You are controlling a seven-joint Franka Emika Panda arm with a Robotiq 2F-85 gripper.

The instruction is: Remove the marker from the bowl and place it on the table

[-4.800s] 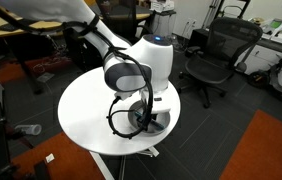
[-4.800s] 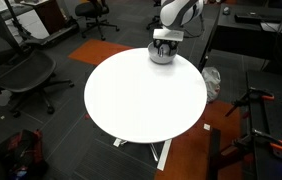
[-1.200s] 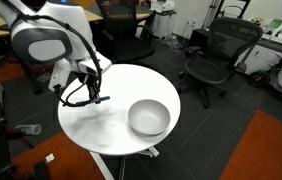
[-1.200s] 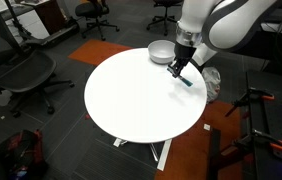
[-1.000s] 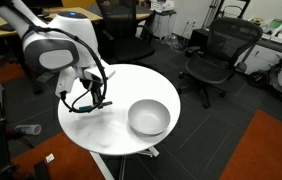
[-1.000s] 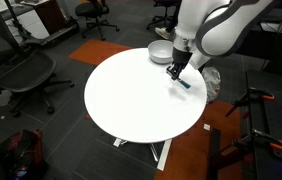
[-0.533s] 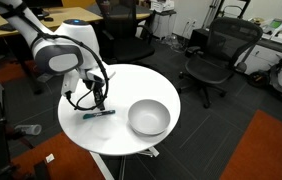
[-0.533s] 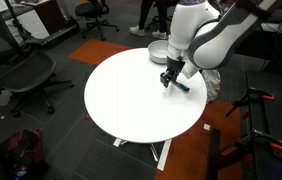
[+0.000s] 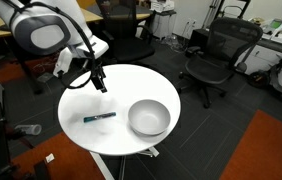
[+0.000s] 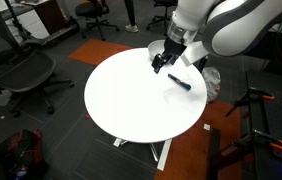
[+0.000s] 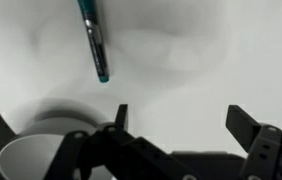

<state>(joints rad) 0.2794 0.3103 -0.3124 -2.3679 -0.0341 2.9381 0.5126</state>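
Observation:
The teal-blue marker point(image 9: 99, 117) lies flat on the round white table point(image 9: 81, 135), left of the grey bowl point(image 9: 149, 117). It also shows in an exterior view point(image 10: 180, 83) and at the top of the wrist view point(image 11: 94, 40). The bowl is empty; its rim shows at the lower left of the wrist view point(image 11: 26, 157). In an exterior view the bowl is partly hidden behind the arm. My gripper point(image 9: 100, 82) point(image 10: 158, 65) hangs above the table, apart from the marker, open and empty point(image 11: 181, 118).
Black office chairs point(image 9: 214, 55) point(image 10: 21, 70) stand around the table. Wooden desks point(image 9: 121, 20) are at the back. An orange carpet patch point(image 9: 271, 150) lies on the dark floor.
The marker was set down on the table and released. My gripper has since risen and moved away from it, open.

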